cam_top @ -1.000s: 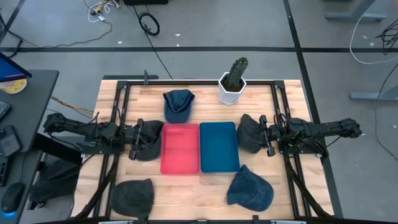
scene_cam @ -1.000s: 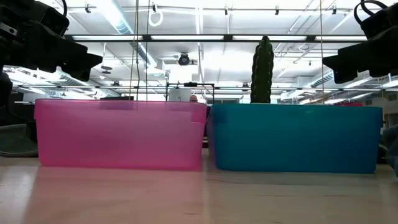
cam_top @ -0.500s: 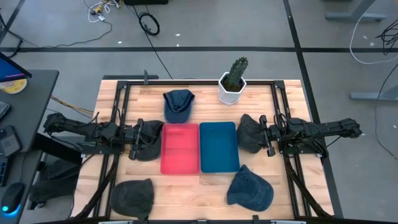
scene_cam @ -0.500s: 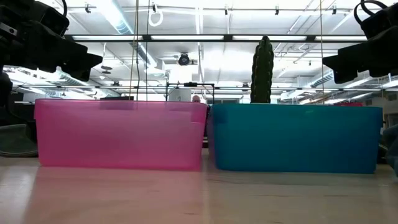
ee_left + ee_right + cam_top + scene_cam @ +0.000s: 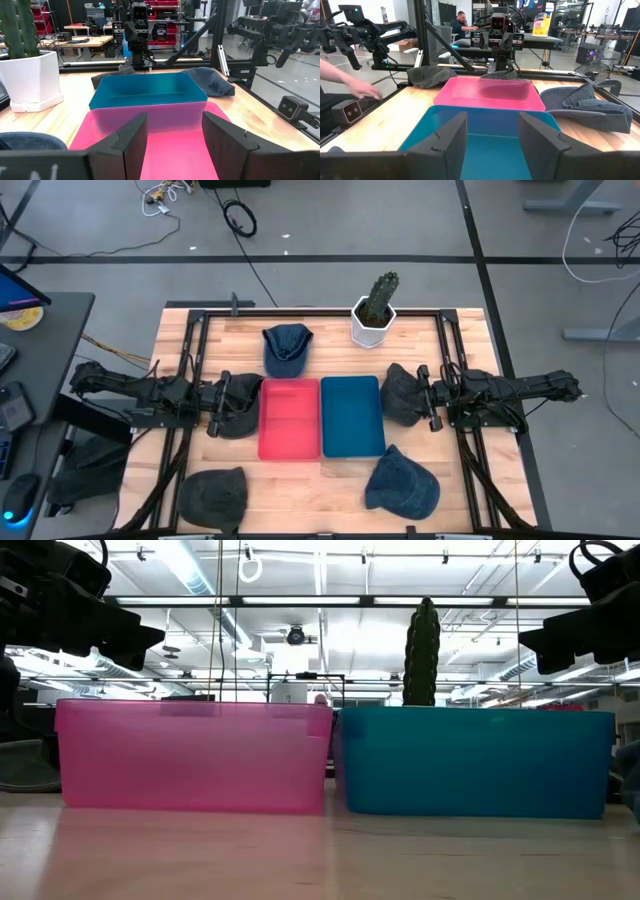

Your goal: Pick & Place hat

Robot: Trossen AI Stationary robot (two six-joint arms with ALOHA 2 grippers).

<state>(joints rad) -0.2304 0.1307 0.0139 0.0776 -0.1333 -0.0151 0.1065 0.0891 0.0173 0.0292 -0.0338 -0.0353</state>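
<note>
From above we saw the left gripper (image 5: 222, 404) poised over a dark hat (image 5: 240, 412) just beside the pink bin (image 5: 290, 418), and the right gripper (image 5: 428, 397) over another dark hat (image 5: 398, 392) beside the teal bin (image 5: 352, 415); both bins sat mid-table (image 5: 320, 475). At table height only the bins' walls showed. In each wrist view we found that arm's fingers spread apart, holding nothing.

Robotics lab or workshop. Wooden table (image 5: 330, 330) on a black frame sits on grey concrete floor (image 5: 350, 220) with loose cables (image 5: 238, 218). Ceiling strip lights (image 5: 190, 565) overhead. Behind: red parts bins (image 5: 172, 22), workbenches (image 5: 85, 31), a person (image 5: 461, 22) seated at a desk.
</note>
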